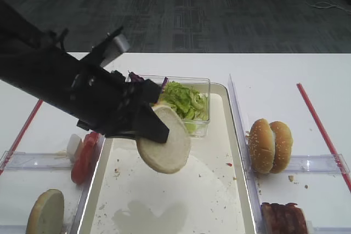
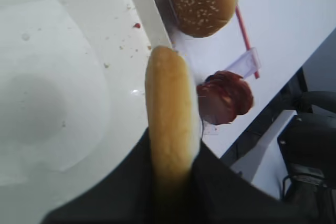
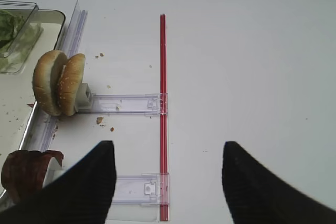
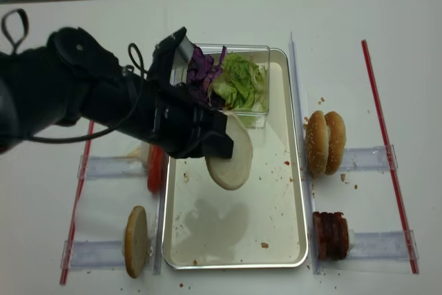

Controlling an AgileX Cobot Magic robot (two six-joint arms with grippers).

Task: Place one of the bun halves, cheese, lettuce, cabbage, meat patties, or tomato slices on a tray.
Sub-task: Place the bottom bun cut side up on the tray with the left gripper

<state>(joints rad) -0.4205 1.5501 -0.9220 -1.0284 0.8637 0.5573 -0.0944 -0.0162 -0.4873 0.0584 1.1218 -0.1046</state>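
On the white worktop (image 1: 285, 75), a clear plastic box (image 4: 257, 53) sits at the top end of the tray (image 4: 293, 226), holding lettuce (image 4: 242, 81) with purple cabbage (image 4: 200, 70) at its left side. Right of the tray in the realsense view, two sesame buns (image 4: 323, 141) stand on edge, and the meat patties (image 4: 330, 235) lie below them. At the tray's left edge are the tomato slices (image 1: 83, 160), with another bun half (image 4: 135, 241) lower left.

The left claw (image 1: 159, 132) is clamped on the flat bun half (image 1: 167, 143), which hangs tilted above the middle of the tray, not touching it.

The right claw (image 3: 168, 174) stands with its fingers apart over bare worktop near a red strip (image 3: 163, 77).
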